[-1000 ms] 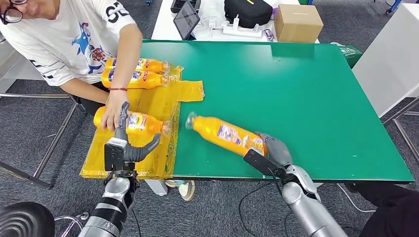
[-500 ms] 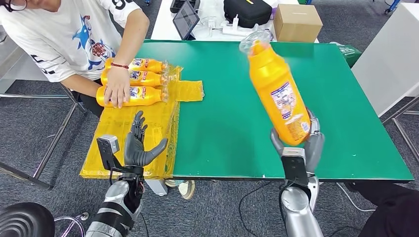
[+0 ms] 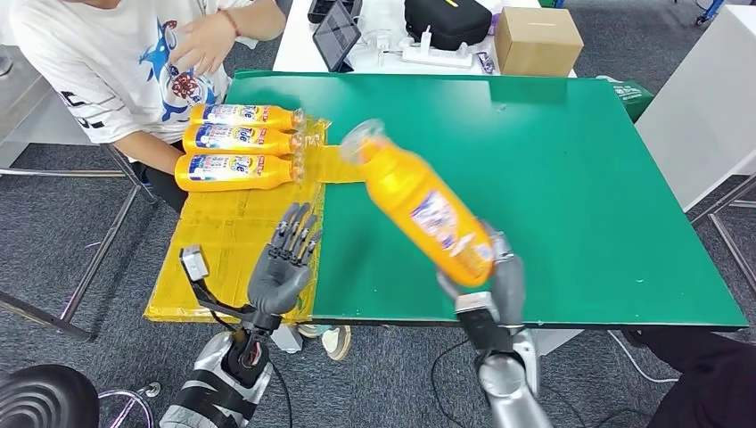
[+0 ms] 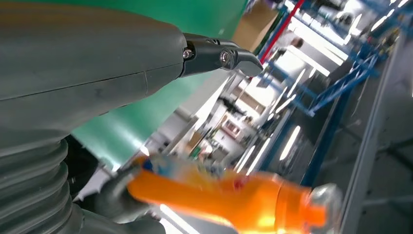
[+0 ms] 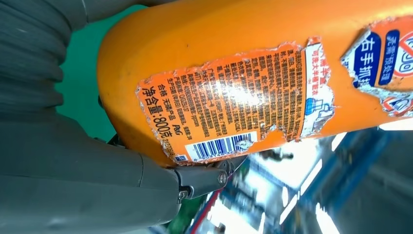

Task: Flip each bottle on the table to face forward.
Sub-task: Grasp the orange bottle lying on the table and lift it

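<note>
Our right hand (image 3: 499,281) gripped the bottle (image 3: 419,205) by its base, in the air, cap tilted toward ten o'clock. Our left hand (image 3: 283,263) waited, fingers spread, holding nothing. We judged a firm grip essential while turning the label forward.

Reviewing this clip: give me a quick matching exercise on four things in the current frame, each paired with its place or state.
Things:
1. held orange bottle
2. left hand
3. cardboard box
4. three orange bottles

States:
A. lying side by side on the yellow sheet
B. gripped at its base by the right hand, tilted above the green table
C. on the white table beyond
D. holding nothing, fingers apart

Pairs: 1-B, 2-D, 3-C, 4-A
</note>
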Controlling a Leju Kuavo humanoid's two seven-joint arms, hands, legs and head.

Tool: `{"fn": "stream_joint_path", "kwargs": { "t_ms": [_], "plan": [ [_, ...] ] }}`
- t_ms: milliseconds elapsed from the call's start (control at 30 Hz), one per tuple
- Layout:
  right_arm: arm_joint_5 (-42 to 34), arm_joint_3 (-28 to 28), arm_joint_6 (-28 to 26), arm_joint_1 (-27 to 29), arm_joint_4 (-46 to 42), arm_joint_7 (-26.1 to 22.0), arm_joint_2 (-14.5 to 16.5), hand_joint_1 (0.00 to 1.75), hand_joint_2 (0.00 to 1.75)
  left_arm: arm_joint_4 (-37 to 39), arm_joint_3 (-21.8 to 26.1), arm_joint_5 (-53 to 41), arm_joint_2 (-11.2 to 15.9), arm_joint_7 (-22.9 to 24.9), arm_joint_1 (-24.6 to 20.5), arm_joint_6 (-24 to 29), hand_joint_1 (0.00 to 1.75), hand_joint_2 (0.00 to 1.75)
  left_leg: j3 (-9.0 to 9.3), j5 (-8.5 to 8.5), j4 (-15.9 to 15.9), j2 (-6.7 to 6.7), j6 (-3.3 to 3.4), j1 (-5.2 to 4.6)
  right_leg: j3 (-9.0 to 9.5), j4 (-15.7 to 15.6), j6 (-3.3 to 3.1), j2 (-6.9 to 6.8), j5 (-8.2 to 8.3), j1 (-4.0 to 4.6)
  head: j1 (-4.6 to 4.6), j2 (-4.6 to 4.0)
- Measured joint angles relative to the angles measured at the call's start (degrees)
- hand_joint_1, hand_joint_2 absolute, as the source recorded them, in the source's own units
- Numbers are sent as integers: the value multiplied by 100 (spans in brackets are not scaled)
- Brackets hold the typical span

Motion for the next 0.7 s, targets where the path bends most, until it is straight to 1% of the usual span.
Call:
{"fn": "stream_joint_path", "kwargs": {
  "t_ms": [100, 200, 467, 567, 700],
  "plan": [
    [18, 476, -26, -40, 497, -6, 105, 175, 175, 32, -288, 10, 35, -63, -7, -15, 0, 175, 0, 0, -1, 2, 0, 2, -2, 0, 0, 2, 0, 2, 0, 0],
    [21, 872, -52, -63, 836, -12, 184, 175, 175, 60, -469, 4, 53, -101, -10, -12, 0, 175, -1, 0, 0, 1, 0, 2, -3, 0, -1, 1, -1, 2, -1, 0],
    [50, 1260, 22, -150, 1225, -14, 234, 175, 175, 93, -655, -75, 116, -154, -22, 12, 0, 175, -2, 0, 0, 2, 0, -1, -3, 0, -1, 1, 0, -1, 0, 0],
    [105, 1486, 67, -233, 1445, -15, 310, 175, 175, 126, -746, -224, 127, -199, -49, 118, 0, 175, -2, 0, 0, 2, 0, 1, -4, 0, -1, 1, 0, 1, -1, 0],
    [86, 1725, 275, -408, 1823, -10, 410, 175, 175, 212, -824, -398, 139, -298, -90, 284, 0, 175, -1, 1, 0, 4, -1, 3, -5, 0, -1, 2, 0, 2, 0, 0]
  ]
}}
